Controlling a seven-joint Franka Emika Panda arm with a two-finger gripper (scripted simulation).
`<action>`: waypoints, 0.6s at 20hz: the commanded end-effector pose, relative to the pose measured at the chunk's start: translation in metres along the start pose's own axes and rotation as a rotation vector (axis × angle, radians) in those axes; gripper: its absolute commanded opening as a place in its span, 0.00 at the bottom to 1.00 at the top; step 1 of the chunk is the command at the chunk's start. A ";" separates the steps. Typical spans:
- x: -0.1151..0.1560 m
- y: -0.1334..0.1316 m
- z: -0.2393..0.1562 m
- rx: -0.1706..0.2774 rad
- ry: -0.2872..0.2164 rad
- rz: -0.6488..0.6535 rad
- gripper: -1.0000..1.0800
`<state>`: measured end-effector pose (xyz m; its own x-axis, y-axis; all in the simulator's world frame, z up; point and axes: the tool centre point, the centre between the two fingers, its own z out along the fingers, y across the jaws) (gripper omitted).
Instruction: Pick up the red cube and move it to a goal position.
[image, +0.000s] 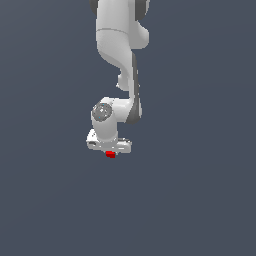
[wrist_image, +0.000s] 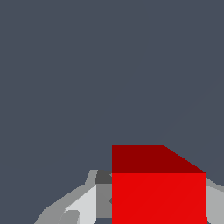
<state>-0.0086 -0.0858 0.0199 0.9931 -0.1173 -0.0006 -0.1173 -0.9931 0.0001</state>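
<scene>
The red cube (wrist_image: 158, 192) sits between the end effector (wrist_image: 153, 205) fingers (grey pads flanking it).

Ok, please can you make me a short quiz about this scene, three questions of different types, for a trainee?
1. True or false: the red cube sits between the fingers of the hand.
2. Multiple choice: in the exterior view, where does the red cube appear? A) far out at the view's left edge B) directly under the hand C) on top of the arm
3. Fill in: apart from the white arm and the cube, the views show only a plain dark ____ background.

Key: 1 true; 2 B; 3 grey-blue.
</scene>
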 end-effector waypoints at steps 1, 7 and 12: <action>0.000 0.000 0.000 0.000 0.001 0.000 0.00; 0.001 0.000 -0.001 0.000 0.000 0.000 0.00; 0.008 0.000 -0.012 0.000 0.000 0.000 0.00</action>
<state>-0.0041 -0.0864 0.0269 0.9931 -0.1173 -0.0021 -0.1173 -0.9931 0.0001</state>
